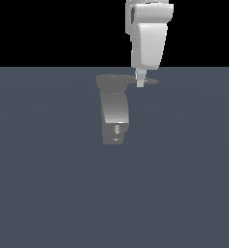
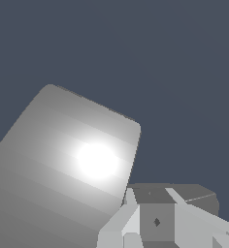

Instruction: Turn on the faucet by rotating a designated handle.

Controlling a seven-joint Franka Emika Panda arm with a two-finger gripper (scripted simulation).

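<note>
The faucet [image 1: 115, 112] is a small grey curved block standing on the floor, with a tiny light peg [image 1: 117, 129] low on its front. The handle [image 1: 117, 81], a thin flat dark grey blade, lies across its top and points to the exterior view's right. My gripper [image 1: 140, 82] comes straight down from above, and its fingertips meet the blade near its pointed end. The fingers look closed together, with nothing between them. In the wrist view the faucet body [image 2: 68, 174] fills the lower left of the frame, and the handle [image 2: 194, 193] shows just past my fingers [image 2: 128, 220].
A flat dark blue-grey floor [image 1: 48, 193] spreads all around the faucet. Nothing else stands on it. The background above the floor is black.
</note>
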